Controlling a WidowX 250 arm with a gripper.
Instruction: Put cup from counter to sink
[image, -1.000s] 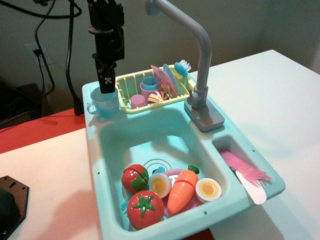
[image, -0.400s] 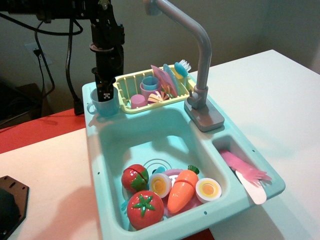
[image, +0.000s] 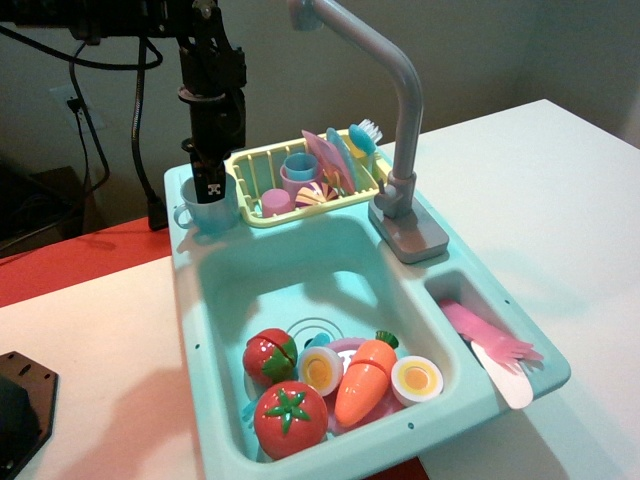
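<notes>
One light blue translucent plastic cup (image: 204, 207) with a small loop handle stands upright on the flat teal counter ledge (image: 184, 241) at the back left corner of the toy sink unit, just beside the yellow dish rack (image: 252, 176). Black gripper (image: 210, 186) comes straight down from above; its fingers (image: 211, 180) dip into the cup's mouth at the rim. Jaw state: cannot tell, since the fingers read as one dark strip from this angle and any gap is hidden. Cup base on the ledge, not lifted.

Deep rectangular teal basin (image: 220, 300) sits toward the near edge of the white tabletop, with the grey faucet (image: 400, 120) arching over its far right side. Basin floor holds a red toy tomato, a toy strawberry, an orange toy carrot (image: 362, 382) and two halved toy eggs (image: 417, 379), all crowded at the near end. Narrow right-hand compartment holds pink plastic cutlery (image: 490, 340).
</notes>
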